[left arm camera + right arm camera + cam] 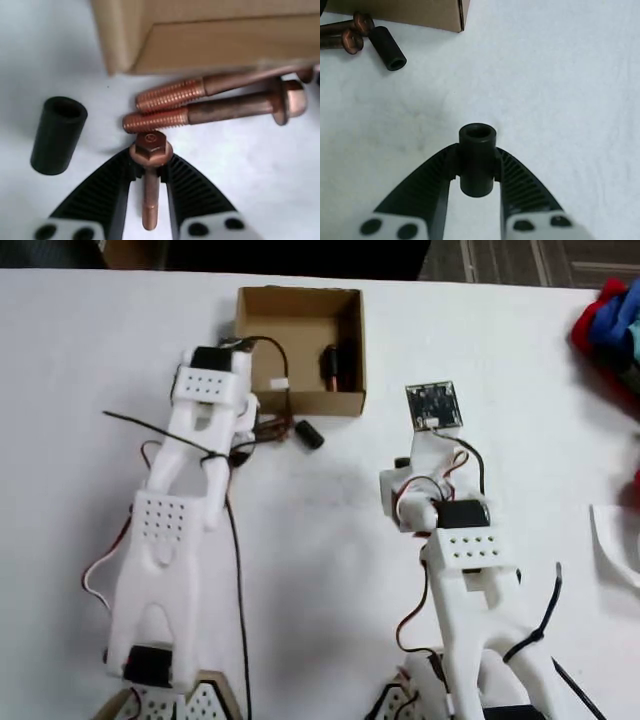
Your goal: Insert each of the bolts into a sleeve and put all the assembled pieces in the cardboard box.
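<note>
White table [320,530], even light; dark floor [520,258], perhaps carpet, beyond far edge; red-blue cloth [608,320] at right edge.

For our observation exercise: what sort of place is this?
Likely a robotics lab bench: two robot arms at a white table, the left hand holding a copper bolt, the right hand a black sleeve, a cardboard box nearby.

A white table [330,540] spreads across the high view, its surface plain and matte. At its right edge lies a heap of fabric [608,318] in red, blue and a touch of teal, partly cut off by the frame. Lower along the same edge a curved white piece [610,540] rests on the table, also cut off. Beyond the table's far edge, grey carpet [520,258] with pale lines shows toward the right, and a brown shape [125,250] toward the left.
</note>
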Controlling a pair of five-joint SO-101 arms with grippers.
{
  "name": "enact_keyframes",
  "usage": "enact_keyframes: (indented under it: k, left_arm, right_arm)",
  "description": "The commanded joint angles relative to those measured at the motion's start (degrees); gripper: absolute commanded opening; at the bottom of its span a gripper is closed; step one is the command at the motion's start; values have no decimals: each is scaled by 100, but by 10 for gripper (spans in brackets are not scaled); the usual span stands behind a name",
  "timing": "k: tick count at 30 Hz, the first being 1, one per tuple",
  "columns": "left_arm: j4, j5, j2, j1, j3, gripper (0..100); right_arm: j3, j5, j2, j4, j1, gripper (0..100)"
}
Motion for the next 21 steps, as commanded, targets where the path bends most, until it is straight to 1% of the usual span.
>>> enact_keyframes:
  k: [1, 5, 9, 16, 21]
  left_arm:
    - [-26, 9, -105, 105, -224, 25]
    - [105, 9, -440, 211, -470, 25]
    - [123, 35, -1055, 158, -523, 25]
    - [123, 44, -2822, 211, -479, 25]
    - [105, 44, -3754, 167, -470, 25]
  right_arm:
    - [-26, 0, -4, -119, -13, 20]
    - [-26, 9, -4, -119, -4, 20]
    - [53, 9, -4, -268, -4, 20]
    - [404, 35, -4, -884, -4, 20]
    - [404, 35, -13, -998, -40, 20]
